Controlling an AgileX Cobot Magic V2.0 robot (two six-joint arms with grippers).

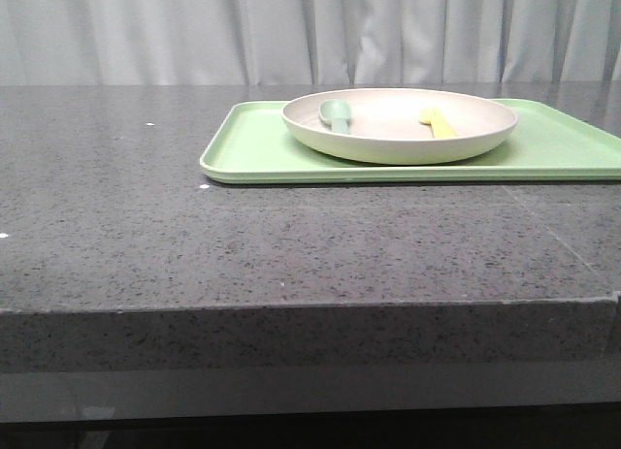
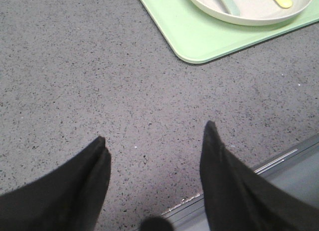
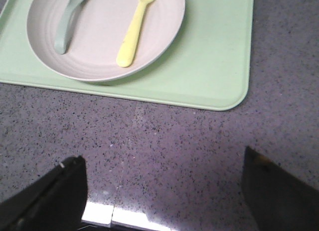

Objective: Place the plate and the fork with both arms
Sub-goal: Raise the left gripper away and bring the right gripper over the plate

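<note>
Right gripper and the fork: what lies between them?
Right wrist view: bare counter, then the tray edge and plate rim before the fork. Right gripper open.

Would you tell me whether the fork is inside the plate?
Inside: the fork lies flat within the plate, beside the spoon.

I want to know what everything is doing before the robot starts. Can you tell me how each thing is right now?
plate: on the green tray, upright, not held.
fork: lying in the plate, untouched.
spoon: lying in the plate beside the fork, apart from it.
green tray: flat on the table.
left gripper: open, holding nothing, over bare table.
right gripper: open, holding nothing, near the tray's edge.
</note>
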